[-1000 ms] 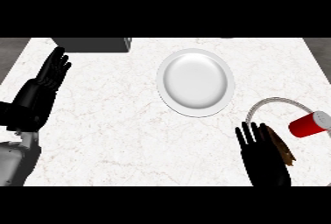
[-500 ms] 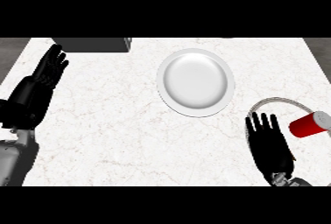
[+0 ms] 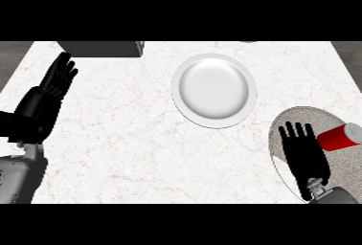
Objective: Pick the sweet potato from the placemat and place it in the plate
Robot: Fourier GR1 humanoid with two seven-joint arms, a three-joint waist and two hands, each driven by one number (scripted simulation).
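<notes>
Head view: the white marble tabletop point(image 3: 127, 139) fills the scene. A white plate point(image 3: 214, 90) lies just past the centre, toward one o'clock, with nothing in it. At four o'clock, against the right edge, sits a round grey placemat point(image 3: 297, 119). The right hand point(image 3: 305, 154) lies flat over the placemat, fingers straight and spread, pointing to twelve o'clock and holding nothing. Just beside it at three o'clock lies a red cylinder point(image 3: 341, 137) with a white end, tilted, apart from the fingers. The sweet potato cannot be made out anywhere on the placemat. At nine o'clock the left hand point(image 3: 51, 91) rests open near the left edge, fingers up. A dark grey box point(image 3: 100, 48) sits at eleven o'clock, at the far edge.
</notes>
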